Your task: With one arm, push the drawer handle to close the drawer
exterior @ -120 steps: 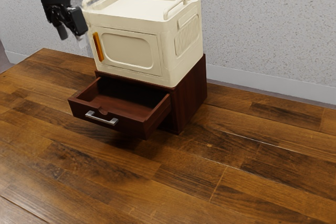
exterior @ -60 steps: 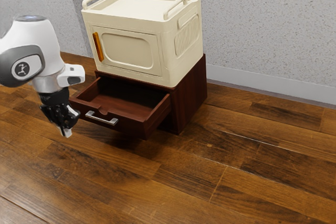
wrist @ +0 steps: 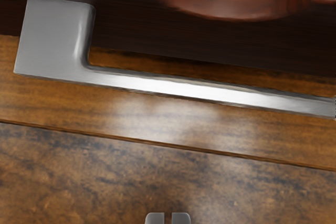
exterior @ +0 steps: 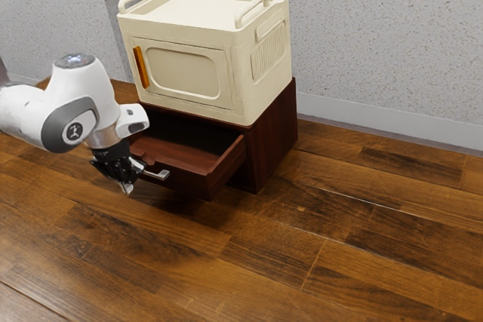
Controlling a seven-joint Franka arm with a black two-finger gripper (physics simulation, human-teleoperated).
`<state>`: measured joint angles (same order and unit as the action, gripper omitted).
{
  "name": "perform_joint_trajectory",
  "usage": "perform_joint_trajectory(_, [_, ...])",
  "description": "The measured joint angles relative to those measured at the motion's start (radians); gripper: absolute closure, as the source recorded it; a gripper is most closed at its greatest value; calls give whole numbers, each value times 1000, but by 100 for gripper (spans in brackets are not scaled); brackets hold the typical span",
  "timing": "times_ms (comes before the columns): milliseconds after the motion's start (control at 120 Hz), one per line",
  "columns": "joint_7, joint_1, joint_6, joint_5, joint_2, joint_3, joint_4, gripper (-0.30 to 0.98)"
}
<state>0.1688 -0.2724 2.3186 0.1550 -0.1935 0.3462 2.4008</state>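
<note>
In the exterior view my gripper (exterior: 126,185) points down in front of the dark red drawer (exterior: 185,174), near the left end of its silver handle (exterior: 157,176). The arm hides part of the drawer's left side and some of the handle. The drawer stands pulled out of its cabinet. The wrist view has the handle (wrist: 210,92) running across, below the drawer front (wrist: 131,38). My gripper (wrist: 168,218) has its two tips close together, apart from the handle, with nothing held between them.
The dark red cabinet (exterior: 273,137) stands on the wooden surface (exterior: 302,239) and carries a cream box (exterior: 189,73) with an orange handle (exterior: 142,67). A speckled wall (exterior: 385,43) rises behind them.
My gripper has come down from beside the cream box, its fingers drawing together, then moved toward the exterior view's right to the handle. The drawer has not visibly moved.
</note>
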Motion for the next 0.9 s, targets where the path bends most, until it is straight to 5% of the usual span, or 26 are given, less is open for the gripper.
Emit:
perform_joint_trajectory(633, [-70,4,181,-6,254,-4,-224,79])
perform_joint_trajectory(900, [-113,-1,189,-74,366,-8,-331,79])
